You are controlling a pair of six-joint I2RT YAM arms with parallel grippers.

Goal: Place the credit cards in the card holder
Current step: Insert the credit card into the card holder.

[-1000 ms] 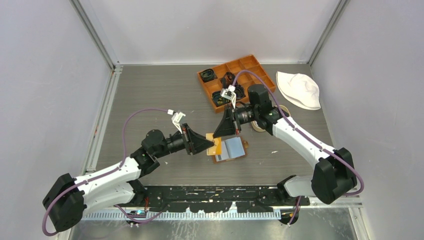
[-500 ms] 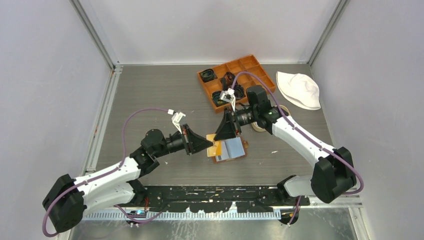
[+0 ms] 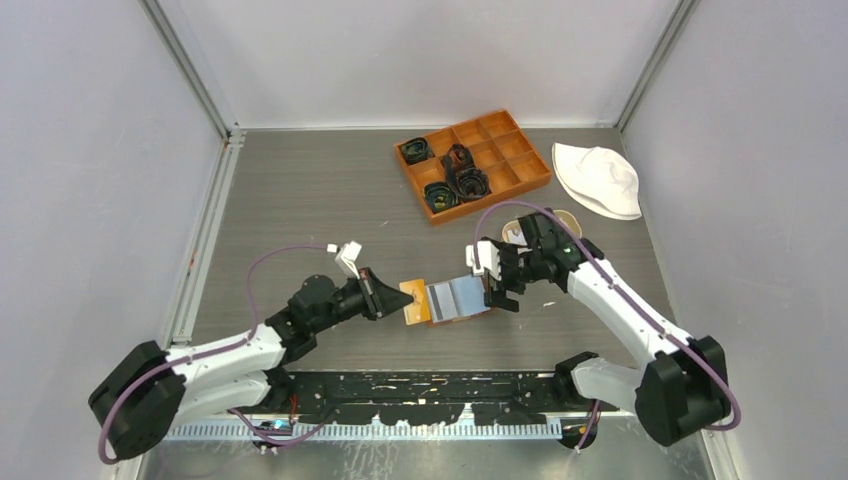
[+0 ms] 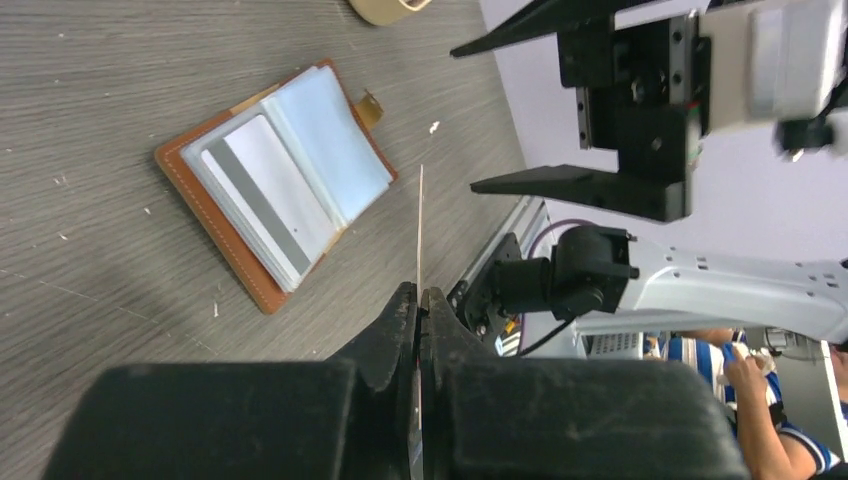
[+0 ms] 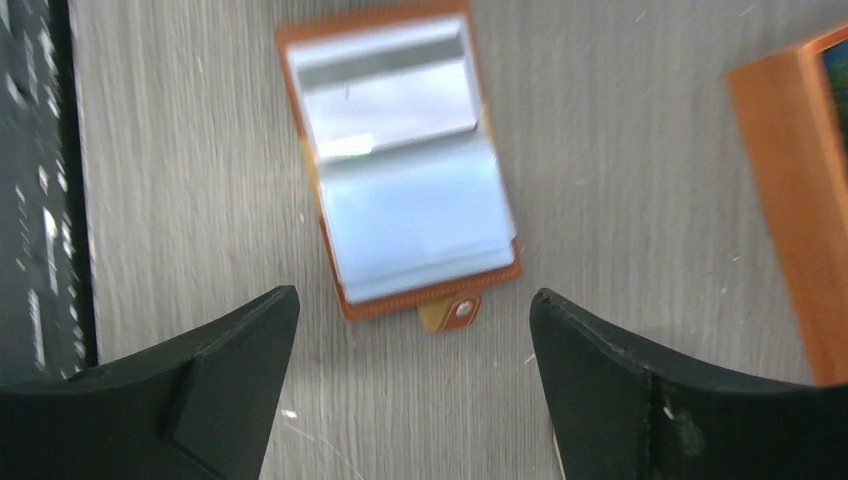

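The card holder [image 3: 457, 300] lies open on the table, brown leather with pale sleeves and a grey-striped card showing inside; it also shows in the left wrist view [image 4: 275, 185] and the right wrist view [image 5: 400, 170]. My left gripper [image 3: 388, 295] is just left of it, shut on one of the credit cards [image 3: 412, 301], which looks orange-tan from above. In the left wrist view that card [image 4: 420, 225] is a thin line, edge-on, sticking out of the gripper [image 4: 420, 297]. My right gripper [image 3: 497, 282] is at the holder's right edge, open and empty [image 5: 412, 300], near the snap tab [image 5: 460, 311].
An orange compartment box [image 3: 475, 165] with dark coiled items stands at the back. A white hat [image 3: 598, 180] lies at the back right. A beige round thing [image 3: 563, 220] sits behind the right arm. The box's edge [image 5: 790, 200] shows on the right in the right wrist view.
The right gripper opened, let go of the card, and swung down to the holder's right side. The left gripper shut on the card and shifted slightly left and down with it.
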